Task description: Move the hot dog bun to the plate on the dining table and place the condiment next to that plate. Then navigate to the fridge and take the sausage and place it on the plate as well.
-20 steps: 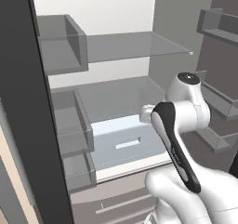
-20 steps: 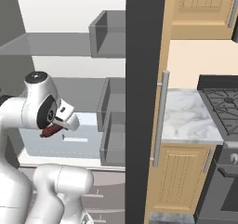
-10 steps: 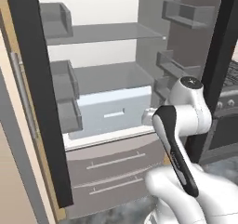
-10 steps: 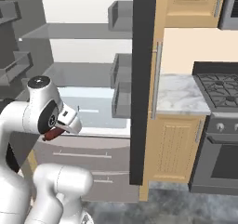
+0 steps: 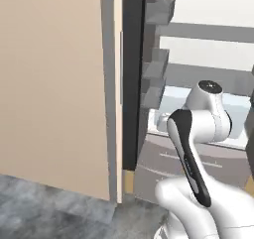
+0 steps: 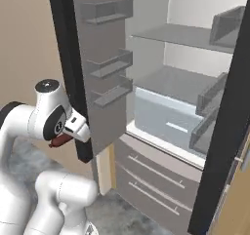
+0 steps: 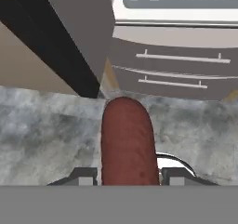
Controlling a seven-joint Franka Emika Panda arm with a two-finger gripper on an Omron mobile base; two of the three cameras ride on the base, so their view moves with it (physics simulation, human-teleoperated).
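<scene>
The fridge point(image 6: 161, 83) stands open, its dark door point(image 6: 73, 73) swung wide with grey door bins point(image 6: 110, 66) along its inner face, glass shelves point(image 6: 180, 36) and a white drawer point(image 6: 163, 117) inside, none showing anything in them. In front of the door's lower edge, the gripper point(image 7: 128, 174) clenches the reddish-brown sausage point(image 7: 127, 141) above the grey floor point(image 7: 46, 139).

Ahead of tool: I've got the sausage point(image 7: 128, 141) sticking out past the tool point(image 7: 126, 174), over bare grey floor point(image 7: 46, 135).
Left side: the open fridge door point(image 6: 100, 73) stands close by my hand, its bins jutting inward.
Fridge front: the fridge point(image 6: 180, 83) is open, shelves bare, so there's room inside.
Low down: two drawers point(image 7: 174, 74) shut, handles protruding.
Far left: tan panel point(image 5: 54, 84) walls me off.
</scene>
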